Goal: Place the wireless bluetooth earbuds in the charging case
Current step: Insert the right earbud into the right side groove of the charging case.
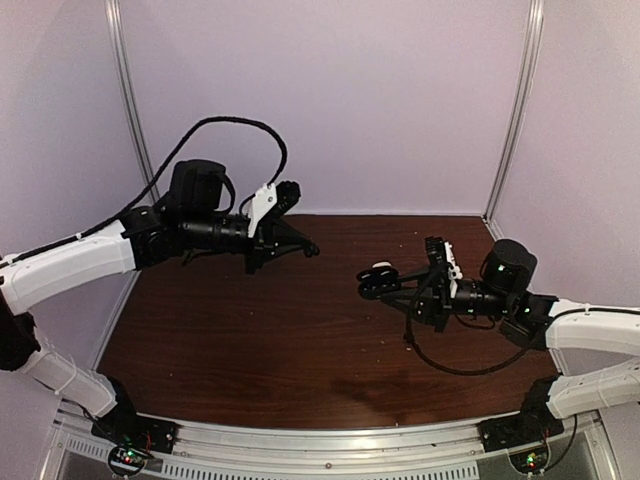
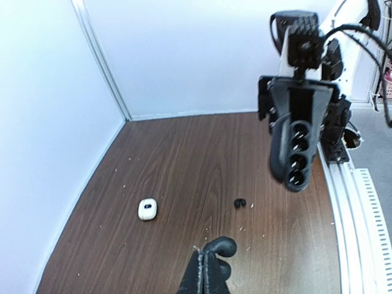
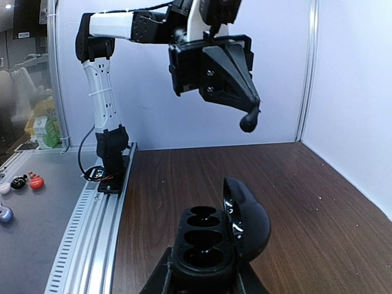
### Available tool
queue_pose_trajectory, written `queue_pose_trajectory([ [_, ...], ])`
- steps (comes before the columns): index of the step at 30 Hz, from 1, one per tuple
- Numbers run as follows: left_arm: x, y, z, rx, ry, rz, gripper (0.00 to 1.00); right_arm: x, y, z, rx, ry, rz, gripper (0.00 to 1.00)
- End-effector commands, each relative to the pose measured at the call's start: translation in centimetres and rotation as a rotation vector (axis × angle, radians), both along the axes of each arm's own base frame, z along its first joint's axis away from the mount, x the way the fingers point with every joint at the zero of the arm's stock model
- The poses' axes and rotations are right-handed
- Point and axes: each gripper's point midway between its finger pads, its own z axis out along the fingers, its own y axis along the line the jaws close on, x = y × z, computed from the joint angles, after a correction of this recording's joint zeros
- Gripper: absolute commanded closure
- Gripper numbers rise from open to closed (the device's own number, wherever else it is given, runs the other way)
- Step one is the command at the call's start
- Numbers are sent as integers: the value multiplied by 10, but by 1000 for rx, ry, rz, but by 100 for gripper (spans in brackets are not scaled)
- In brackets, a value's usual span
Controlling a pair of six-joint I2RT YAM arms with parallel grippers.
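The left end effector has its fingers pressed together. A small rounded black piece sits pinched at their tips, and by its look it is one of the black earbuds, the held black earbud. From the right wrist camera it shows as a dark bulb hanging under the closed tips, clear of the bench.

Facing it, apart from it and a little lower, the right end effector is closed narrowly on the charging case. The case is a black body with a row of round wells. Its glossy lid stands open on the right side of the wells. The wells that can be seen look dark, and I cannot tell whether anything lies in them.

Below and ahead of the left end effector, a loose black earbud lies on the dark wood-grain bench. Further to the left of it, well apart, lies a small white rounded piece with a dark spot. I cannot tell whether this is an earbud or a small case. Pale specks dot the wood around both.

Outward from the right end effector, past the metal rail at the bench edge, a few small coloured items rest on a grey surface. Pale walls close in the far side of the bench.
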Motion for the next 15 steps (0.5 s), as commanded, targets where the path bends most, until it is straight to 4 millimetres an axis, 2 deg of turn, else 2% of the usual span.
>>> queue_pose_trajectory([
  [1, -21, -11, 24, -69, -36, 1, 100, 5, 1, 14, 34, -111, -32, 100],
  [6, -42, -27, 40, -99, -70, -32, 100, 9, 4, 14, 29, -121, -38, 100],
  [11, -53, -45, 54, -151, -83, -73, 100, 14, 9, 11, 23, -85, -42, 100],
  [15, -59, -62, 55, -157, -85, -103, 100, 14, 11, 13, 41, -72, -36, 100],
])
